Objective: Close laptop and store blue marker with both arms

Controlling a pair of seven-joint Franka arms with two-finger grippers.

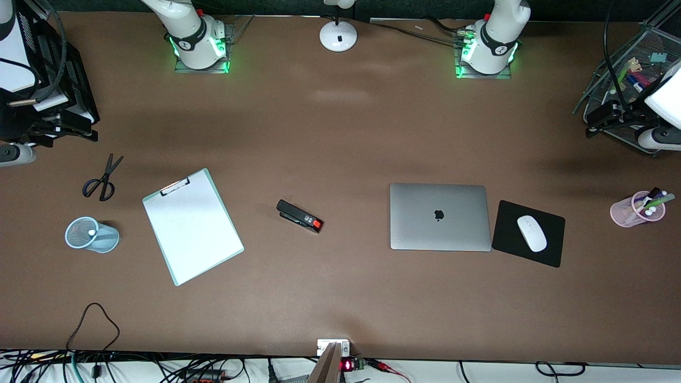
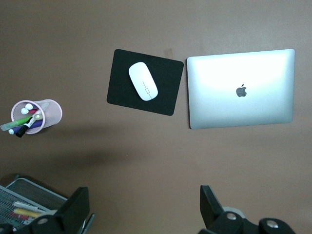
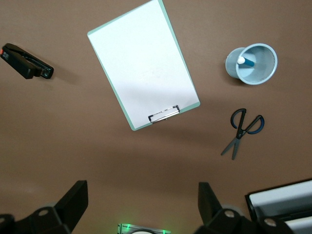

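Right tool [image 3: 141, 200]: it is held high over the right arm's end of the counter [image 1: 340, 298]; the fingers are spread wide and nothing is gripped between them.
Blue cup [image 3: 257, 64]: a light-blue mesh cup is seen upright, nearer to the front camera than the scissors [image 3: 242, 130] and beside the clipboard [image 3: 144, 66].
Blue marker [image 3: 246, 62]: it is found inside the blue cup, leaning on the wall, white end up.
Laptop [image 1: 439, 216]: it lies flat on the counter toward the left arm's end, lid down and logo up, just beside the mouse pad [image 1: 553, 250], which carries a white mouse [image 1: 531, 233].
Left tool [image 2: 144, 204]: it is held high over the left arm's end of the counter, near the pink pen cup [image 2: 48, 115]; the fingers are wide apart and nothing is held.
Step in hand: both parts of the task are judged to be done, and the left arm is waiting while the right arm is still moving.
Next move: no grasp seems to be needed; at most the lid and the marker could be checked, and the arms should be kept clear of both cups.
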